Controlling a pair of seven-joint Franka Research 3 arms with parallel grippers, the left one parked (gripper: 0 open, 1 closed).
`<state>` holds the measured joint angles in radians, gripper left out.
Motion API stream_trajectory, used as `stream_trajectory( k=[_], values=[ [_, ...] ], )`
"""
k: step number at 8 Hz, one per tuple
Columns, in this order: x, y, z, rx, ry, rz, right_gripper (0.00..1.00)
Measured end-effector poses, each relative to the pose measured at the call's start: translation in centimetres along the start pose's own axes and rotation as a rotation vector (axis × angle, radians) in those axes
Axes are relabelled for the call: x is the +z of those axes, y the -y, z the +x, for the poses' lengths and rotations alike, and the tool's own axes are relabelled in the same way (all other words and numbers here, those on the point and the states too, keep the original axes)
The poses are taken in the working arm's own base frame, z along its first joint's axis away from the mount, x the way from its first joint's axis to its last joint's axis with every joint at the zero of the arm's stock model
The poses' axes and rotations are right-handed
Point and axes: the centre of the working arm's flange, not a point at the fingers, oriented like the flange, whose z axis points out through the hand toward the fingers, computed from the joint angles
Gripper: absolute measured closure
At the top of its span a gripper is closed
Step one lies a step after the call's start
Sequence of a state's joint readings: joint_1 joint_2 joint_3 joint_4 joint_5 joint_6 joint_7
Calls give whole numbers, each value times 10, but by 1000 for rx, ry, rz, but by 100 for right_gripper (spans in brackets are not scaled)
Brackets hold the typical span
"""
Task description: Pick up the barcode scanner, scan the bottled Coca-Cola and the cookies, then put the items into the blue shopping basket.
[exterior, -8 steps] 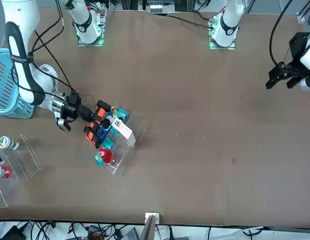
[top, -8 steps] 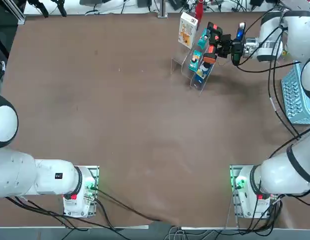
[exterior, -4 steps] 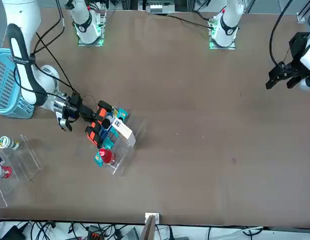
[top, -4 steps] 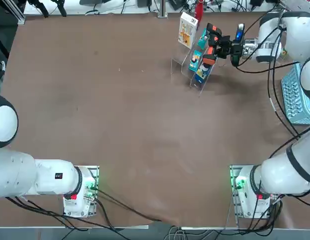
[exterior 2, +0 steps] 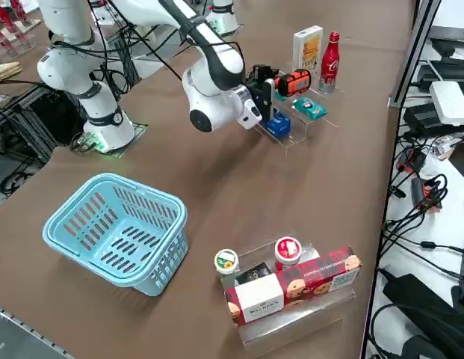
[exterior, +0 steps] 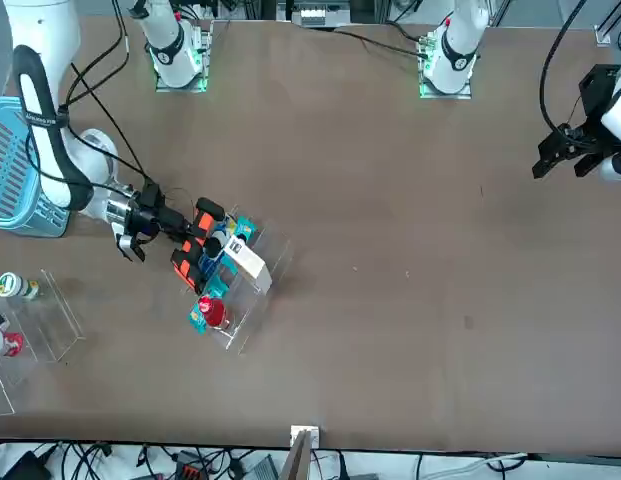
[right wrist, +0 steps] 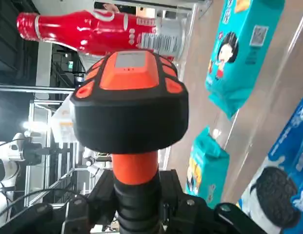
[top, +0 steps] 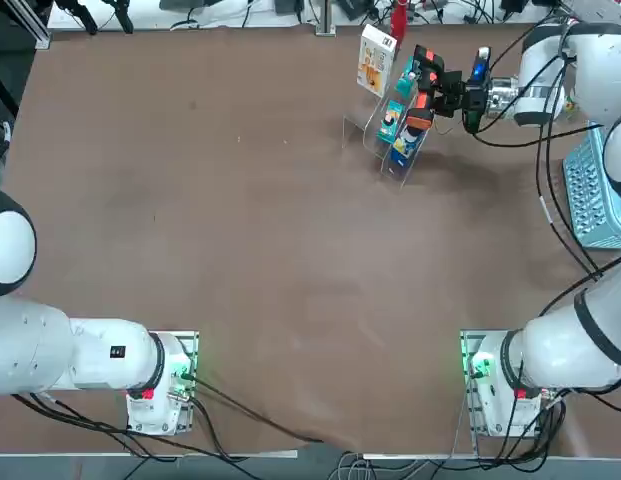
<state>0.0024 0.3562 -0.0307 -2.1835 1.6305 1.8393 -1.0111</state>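
Blue shopping basket (exterior 2: 116, 228): stands empty on the table at the robot's right edge, well apart from the display rack; no goods are in it yet.
Right arm: reaches across the table's far end toward the clear rack (top: 382, 140); in the front view it enters from that picture's left.
Cookies (exterior 2: 308, 47): upright at the rack's far end, just beside the bottle.
Bottled Coca-Cola (right wrist: 100, 31): upright on the rack, directly beyond the scanner head in the wrist view.
Barcode scanner (exterior 2: 291, 81): held level in the air at the rack, head toward the goods.
Right gripper (top: 460, 96): jaws pinch the scanner's handle; the orange grip sits clamped between the fingers in the wrist view.
Step in hand: scanning, judged from the pose; the pick-up is complete and nothing is bagged.
Next move: aim the scanner window at a printed code on the bottle label, then at the box; this calls for fine wrist adjustment without nudging the teal packets (right wrist: 238, 53) close by.
View differences: the wrist view alone shows the bottle's label and barcode panel lined up behind the head; the side view alone shows the whole basket; it and the front view show a second rack of goods (exterior 2: 291, 288); the top view shows only a basket corner.
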Motion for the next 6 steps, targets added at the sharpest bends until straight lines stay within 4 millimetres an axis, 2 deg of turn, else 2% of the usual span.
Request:
stream_trajectory(
  k=[3, 6],
  values=[
    [-8, -2, -36, -7, 0, -28, 56],
    [-9, -19, -70, -23, -26, -33, 56]
  ],
)
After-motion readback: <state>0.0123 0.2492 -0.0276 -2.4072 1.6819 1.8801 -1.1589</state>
